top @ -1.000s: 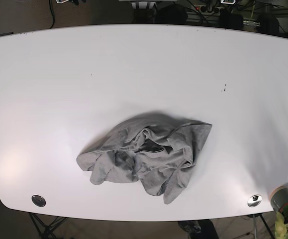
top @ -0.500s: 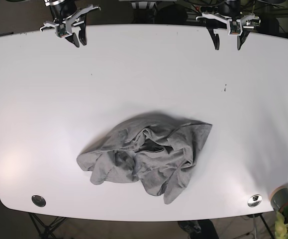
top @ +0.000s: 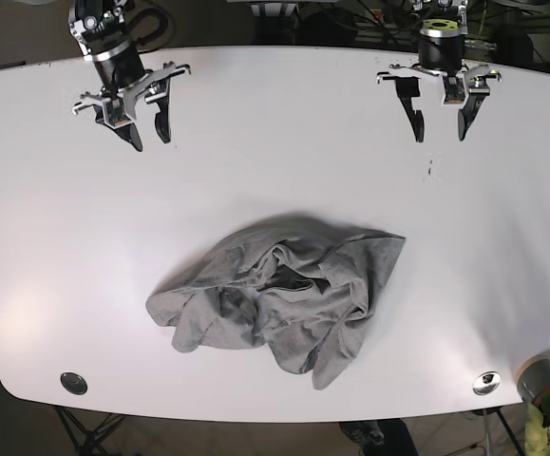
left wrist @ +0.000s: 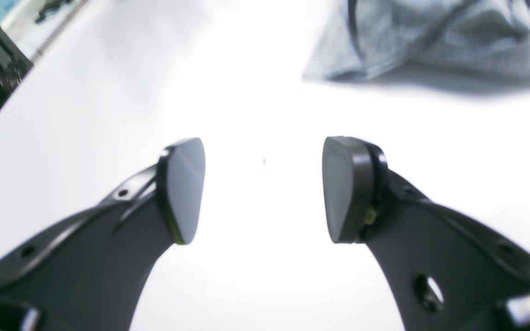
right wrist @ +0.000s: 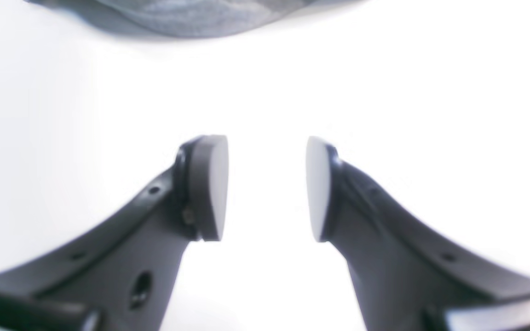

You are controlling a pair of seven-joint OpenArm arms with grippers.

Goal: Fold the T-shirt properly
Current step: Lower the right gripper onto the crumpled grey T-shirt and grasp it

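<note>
The heather-grey T-shirt (top: pixel 279 299) lies crumpled in a heap on the white table (top: pixel 275 142), toward the front middle. No lettering shows. Its edge shows at the top of the left wrist view (left wrist: pixel 430 37) and of the right wrist view (right wrist: pixel 191 14). My left gripper (top: pixel 441 133) hovers open and empty over the back right of the table, well behind the shirt; it also shows in the left wrist view (left wrist: pixel 263 188). My right gripper (top: pixel 148 139) hovers open and empty over the back left; it also shows in the right wrist view (right wrist: pixel 267 188).
Two round metal fittings sit in the table's front corners (top: pixel 73 383) (top: pixel 486 383). A small dark mark (top: pixel 430 168) is on the table below the left gripper. Cables and stands lie behind the far edge. A grey cylinder (top: pixel 540 377) stands off the front right corner.
Both grippers have come into view from the far edge and moved forward over the table toward the shirt, jaws open. The shirt has not moved.
</note>
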